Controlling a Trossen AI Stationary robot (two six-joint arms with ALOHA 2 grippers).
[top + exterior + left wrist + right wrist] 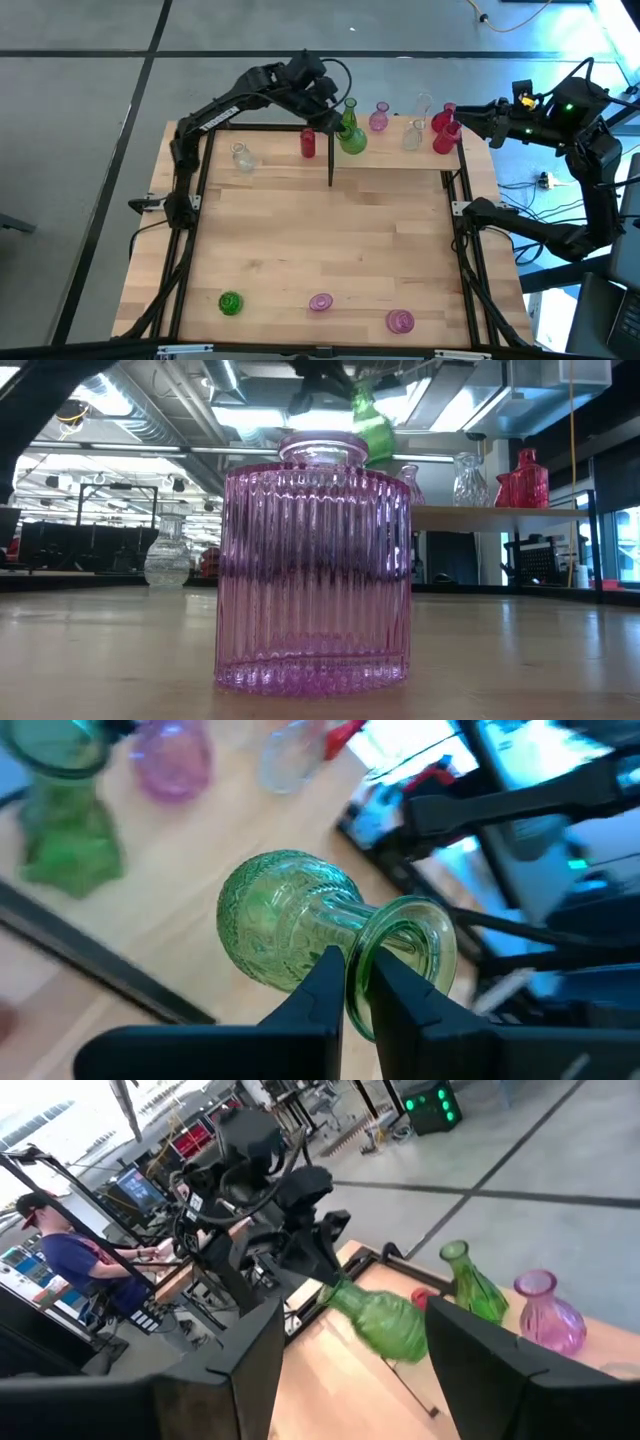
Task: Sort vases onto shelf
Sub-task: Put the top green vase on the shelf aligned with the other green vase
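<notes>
Closest to the low camera stands a ribbed pink cylindrical vase [313, 565] on the near part of the tabletop [330, 240], with a green vase [230, 303] to one side of it and another pink vase [400, 321] to the other. At the far end the left gripper [347, 982] is up over the shelf [280, 165], its fingers pinched tight on the rim of a bulbous green vase [300, 920], which hangs tilted with its belly away from the wrist. Just beside it on the shelf stands a tall green vase [351, 135], then a pink round one [379, 118], two clear vases [417, 122] and two red ones [444, 130] near the right end; a red vase [308, 143] and a clear one [241, 155] stand on the tabletop, left of the shelf. The right gripper [350, 1340] waits at the shelf's right end, fingers spread and holding nothing. A person in a blue shirt [75, 1260] sits in the room behind
</notes>
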